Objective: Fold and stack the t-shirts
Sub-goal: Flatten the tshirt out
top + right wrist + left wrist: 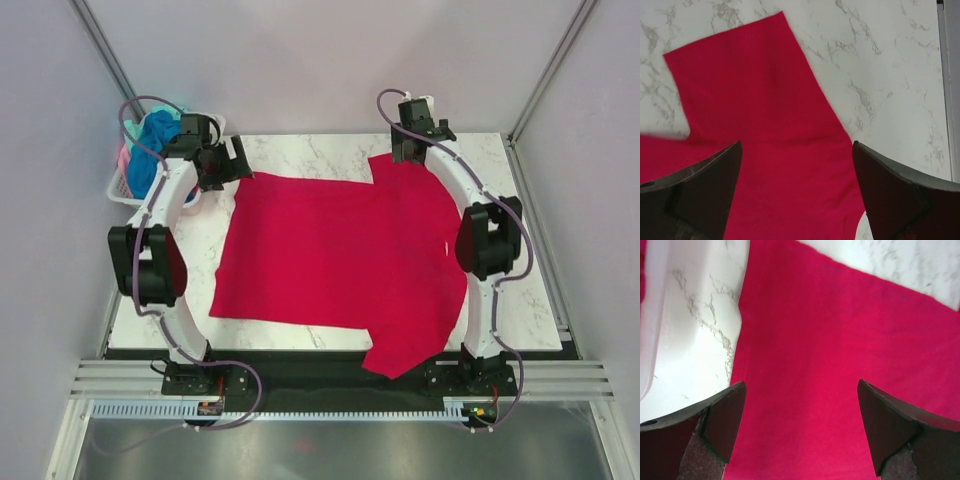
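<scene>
A: How does the left gripper [800, 385] stand?

B: Its jaws are spread wide with nothing between them; it is above the far left corner of the crimson t-shirt [340, 250]; in its wrist view red cloth fills the gap between the fingers [725, 415], with bare marble to the left.

A: And the right gripper [797, 145]?

B: Wide as well, gripping nothing; it is over the far sleeve, whose squared end lies flat on the table [880, 75].

A: Are they touching the cloth?

B: No, both are well above it.

A: Where does the shirt lie overall?

B: Spread flat across the middle of the table between the two arms; its straight hem points left, its collar right; the near sleeve hangs over the near table edge beside the right arm's base.

A: Anything further out?

B: A white basket [118, 192] at the far left corner, just beside the left gripper; in it a blue t-shirt [155, 140] is bunched up, with pink cloth [122, 158] at its left side.
</scene>
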{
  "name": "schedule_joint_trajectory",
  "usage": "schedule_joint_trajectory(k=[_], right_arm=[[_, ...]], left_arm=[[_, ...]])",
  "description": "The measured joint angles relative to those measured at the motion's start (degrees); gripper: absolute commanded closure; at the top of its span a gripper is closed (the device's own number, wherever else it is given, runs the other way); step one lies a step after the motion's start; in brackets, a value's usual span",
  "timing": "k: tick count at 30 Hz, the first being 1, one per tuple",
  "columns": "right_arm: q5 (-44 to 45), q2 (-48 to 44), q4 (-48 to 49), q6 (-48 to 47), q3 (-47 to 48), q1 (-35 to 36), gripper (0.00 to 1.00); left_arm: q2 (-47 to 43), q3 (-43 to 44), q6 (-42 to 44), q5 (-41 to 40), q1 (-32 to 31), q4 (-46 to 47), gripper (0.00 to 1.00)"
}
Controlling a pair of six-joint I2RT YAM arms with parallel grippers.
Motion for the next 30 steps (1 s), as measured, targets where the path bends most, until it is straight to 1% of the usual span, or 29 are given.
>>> schedule_joint_trajectory(k=[4,7,9,11,14,16,19,22,25,30], right_arm=[[-4.33,-12.63,3.41,3.50,-13.38,-0.52,0.02],[-8.37,-18.53,6.38,6.47,-21.62,-2.45,0.02],[-11.10,-18.75,7.61,7.98,-24.87,-4.37,0.02],[-13.49,-16.85,7.87,8.98,-26.40,-6.03,0.02],[-17.35,-11.34,8.15,10.43,-26.67,-8.44,0.02],[-19.28,-7.30,8.11,11.17,-26.25,-9.33,0.02],[-20.31,-1.14,6.84,11.54,-22.67,-9.57,0.02],[-22.21,2.62,7.06,12.39,-16.13,-9.18,0.02],[-22.71,8.57,6.47,12.50,-7.52,-8.85,0.02],[-23.26,19.32,5.25,12.57,10.10,-8.87,0.02]], left_arm=[[-8.31,-6.49,-0.02,0.04,-0.76,3.96,0.01],[-9.22,-10.21,-0.20,0.20,-0.98,6.49,0.02],[-8.09,-12.44,-0.61,0.28,-0.98,7.96,0.03],[-5.81,-13.86,-1.14,0.50,-0.96,9.07,0.03],[-0.79,-13.60,-1.81,1.20,-0.96,10.73,0.04],[3.32,-11.93,-2.21,1.79,-0.98,11.30,0.04],[9.75,-7.54,-2.62,2.29,-1.03,12.15,0.04],[16.04,-2.01,-2.99,2.49,-1.05,12.35,0.05],[20.02,4.13,-3.93,2.95,-0.92,12.48,0.05],[24.79,10.62,-5.38,3.26,-0.52,13.00,0.05]])
